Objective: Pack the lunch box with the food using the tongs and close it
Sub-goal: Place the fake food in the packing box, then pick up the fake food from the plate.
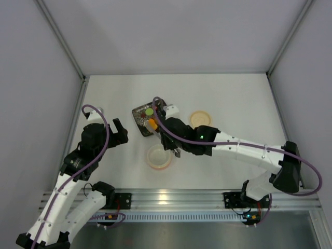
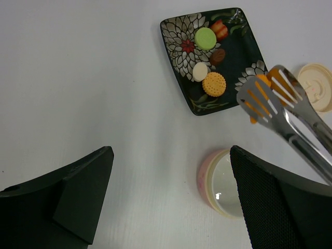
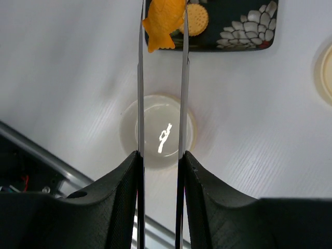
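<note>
Left tool [image 1: 121, 133] hangs wide open over the desk [image 1: 233, 98]. At its 3 o'clock the right tool [image 3: 160, 166] squeezes the tongs [image 2: 303, 137], whose tips pinch an orange fish piece [image 3: 162, 23] (cute one) by the plate [image 3: 244, 31] edge. The lunch box [image 3: 155, 111] sits uncovered at the fish's 6 o'clock, under the tong arms. The lid [image 1: 199, 118] is at the plate's 3 o'clock.

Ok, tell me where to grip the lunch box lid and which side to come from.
Grip the lid by its rim, across the disc, coming straight down from above. It lies flat on the table, apart from the plate, so probably only its edge offers purchase.
</note>
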### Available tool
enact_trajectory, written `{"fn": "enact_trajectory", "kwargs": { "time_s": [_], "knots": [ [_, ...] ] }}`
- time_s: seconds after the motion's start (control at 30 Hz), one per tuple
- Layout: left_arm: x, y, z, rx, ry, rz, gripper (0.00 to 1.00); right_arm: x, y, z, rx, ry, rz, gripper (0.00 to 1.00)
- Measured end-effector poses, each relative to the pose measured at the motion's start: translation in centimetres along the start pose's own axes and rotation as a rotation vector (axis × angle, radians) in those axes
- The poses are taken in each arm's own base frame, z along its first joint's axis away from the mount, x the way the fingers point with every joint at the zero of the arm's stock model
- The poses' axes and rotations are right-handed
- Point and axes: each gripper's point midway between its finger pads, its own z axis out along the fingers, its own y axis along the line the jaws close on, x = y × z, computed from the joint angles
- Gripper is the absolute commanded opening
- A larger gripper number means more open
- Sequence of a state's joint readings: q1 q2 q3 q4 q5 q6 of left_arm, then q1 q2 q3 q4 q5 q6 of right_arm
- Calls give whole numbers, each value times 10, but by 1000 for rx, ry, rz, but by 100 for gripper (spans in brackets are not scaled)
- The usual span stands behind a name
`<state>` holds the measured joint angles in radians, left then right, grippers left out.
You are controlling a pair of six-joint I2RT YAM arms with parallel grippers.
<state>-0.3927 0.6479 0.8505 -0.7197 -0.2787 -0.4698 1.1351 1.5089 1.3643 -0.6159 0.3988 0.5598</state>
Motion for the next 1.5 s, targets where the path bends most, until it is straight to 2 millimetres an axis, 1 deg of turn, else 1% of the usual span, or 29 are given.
{"fn": "enact_trajectory", "kwargs": {
  "time_s": [0.07,0.1,0.23,0.4,0.53,0.63,0.8,0.93,1.07,1.27,1.4,1.47,1.5],
  "knots": [
    [0,0,0,0,0,0,99,13,10,-16,-38,7,-16,25],
    [0,0,0,0,0,0,99,18,13,-22,-53,10,-21,25],
    [0,0,0,0,0,0,99,52,23,-41,-92,57,-56,25],
    [0,0,0,0,0,0,99,90,34,-51,-116,114,-96,26],
    [0,0,0,0,0,0,99,106,35,-53,-111,139,-102,26],
    [0,0,0,0,0,0,99,110,32,-50,-95,141,-92,27],
    [0,0,0,0,0,0,99,116,27,-47,-74,146,-84,35],
    [0,0,0,0,0,0,99,120,23,-45,-60,149,-78,45],
    [0,0,0,0,0,0,99,121,20,-46,-54,147,-76,48],
    [0,0,0,0,0,0,99,113,19,-53,-70,123,-60,49],
    [0,0,0,0,0,0,99,107,17,-56,-65,100,-57,53],
    [0,0,0,-1,-1,1,99,100,16,-58,-51,87,-68,54],
    [0,0,0,-1,-1,1,99,93,16,-60,-48,72,-71,54]
  ]
}}
